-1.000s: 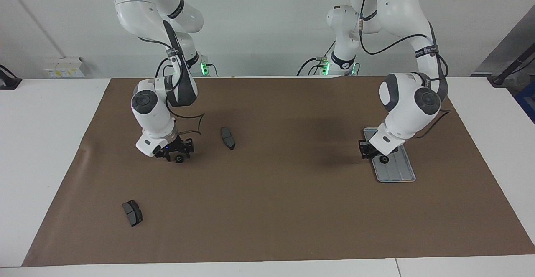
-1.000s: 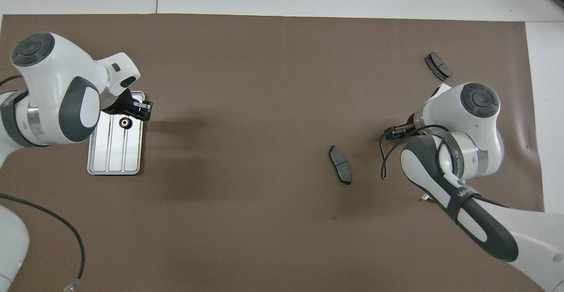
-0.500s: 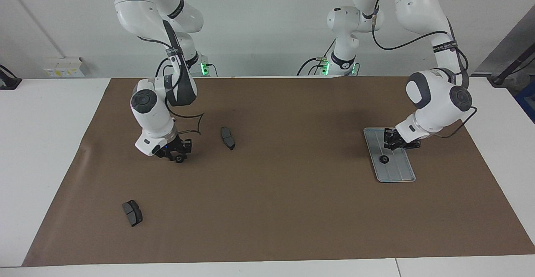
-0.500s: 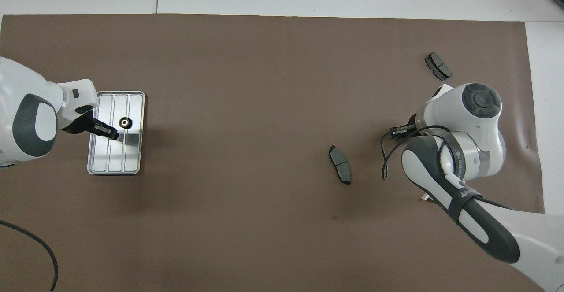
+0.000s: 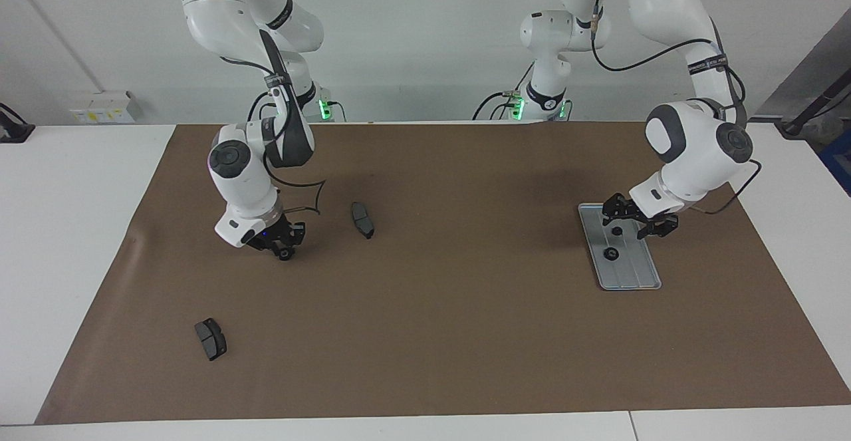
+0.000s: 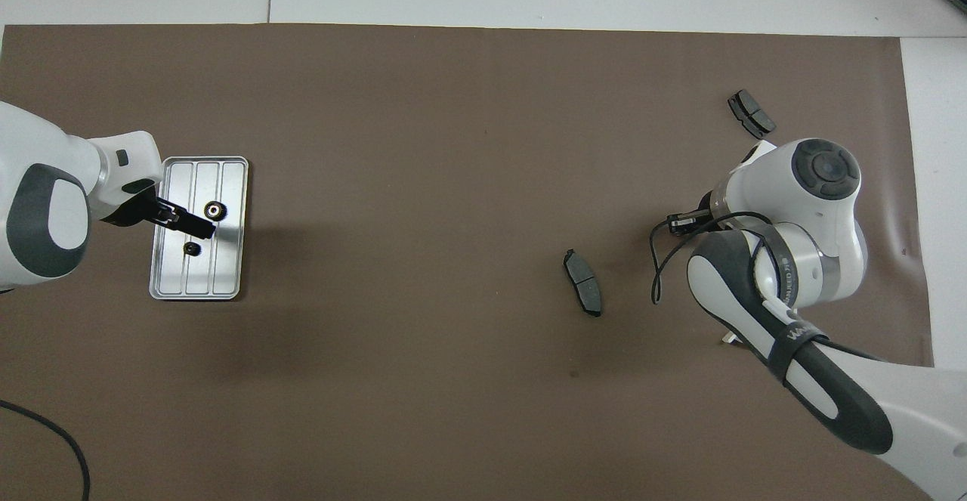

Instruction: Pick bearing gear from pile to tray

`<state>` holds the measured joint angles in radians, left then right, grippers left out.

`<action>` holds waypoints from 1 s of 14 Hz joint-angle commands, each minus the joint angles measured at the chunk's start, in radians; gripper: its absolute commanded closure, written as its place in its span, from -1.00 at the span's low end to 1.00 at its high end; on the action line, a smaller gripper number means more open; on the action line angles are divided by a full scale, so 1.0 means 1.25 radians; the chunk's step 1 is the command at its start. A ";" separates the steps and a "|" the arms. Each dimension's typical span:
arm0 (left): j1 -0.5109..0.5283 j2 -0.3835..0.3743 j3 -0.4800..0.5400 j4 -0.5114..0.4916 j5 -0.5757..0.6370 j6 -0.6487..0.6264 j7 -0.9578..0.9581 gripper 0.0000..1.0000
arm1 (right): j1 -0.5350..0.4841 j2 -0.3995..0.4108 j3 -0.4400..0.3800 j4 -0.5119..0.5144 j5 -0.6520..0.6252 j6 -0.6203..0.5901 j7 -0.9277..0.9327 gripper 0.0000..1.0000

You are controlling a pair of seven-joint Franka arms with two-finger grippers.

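Observation:
The silver tray [image 5: 631, 280] [image 6: 227, 278] lies toward the left arm's end of the table. Two black bearing gears rest on it: one [image 5: 609, 253] [image 6: 214, 210] farther from the robots, the other [image 5: 617, 231] [image 6: 192, 248] nearer. My left gripper [image 5: 639, 223] [image 6: 193, 223] hangs open just above the nearer gear, holding nothing. Toward the right arm's end, my right gripper [image 5: 283, 248] is down at the mat, shut on a third bearing gear [image 5: 284, 255]. In the overhead view the right arm hides that gear.
Of the pile, two dark grey curved pads lie loose on the brown mat [image 5: 465, 334]: one [image 5: 362, 219] [image 6: 582, 282] beside the right gripper, another [image 5: 211, 338] [image 6: 751, 113] farther from the robots. A cable [image 6: 657, 259] loops by the right wrist.
The left gripper swung toward its own end of the tray, opened and let a second gear drop onto it. The right gripper's fingers closed in on the gear at the mat.

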<state>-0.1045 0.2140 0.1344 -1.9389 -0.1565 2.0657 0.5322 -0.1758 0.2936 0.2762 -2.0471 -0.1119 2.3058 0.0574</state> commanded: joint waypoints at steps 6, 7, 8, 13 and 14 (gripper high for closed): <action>-0.202 -0.048 0.005 0.026 0.012 -0.054 -0.459 -1.00 | 0.061 0.007 0.125 0.155 -0.002 -0.112 0.384 1.00; -0.213 -0.050 0.005 0.021 0.012 -0.050 -0.487 -1.00 | 0.061 0.010 0.146 0.155 -0.002 -0.097 0.425 1.00; -0.216 -0.053 0.003 0.018 0.012 -0.045 -0.502 -1.00 | 0.062 0.015 0.167 0.155 -0.002 -0.084 0.457 1.00; -0.218 -0.059 0.002 -0.004 0.012 -0.017 -0.506 -1.00 | 0.133 0.090 0.213 0.154 -0.012 0.072 0.689 1.00; -0.219 -0.059 0.002 -0.002 0.012 -0.016 -0.506 -1.00 | 0.164 0.119 0.213 0.158 -0.018 0.121 0.737 1.00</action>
<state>-0.3701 0.1651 0.1315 -1.9113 -0.1550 2.0244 -0.0830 -0.0044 0.3750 0.5297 -1.8694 -0.1106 2.3727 0.8799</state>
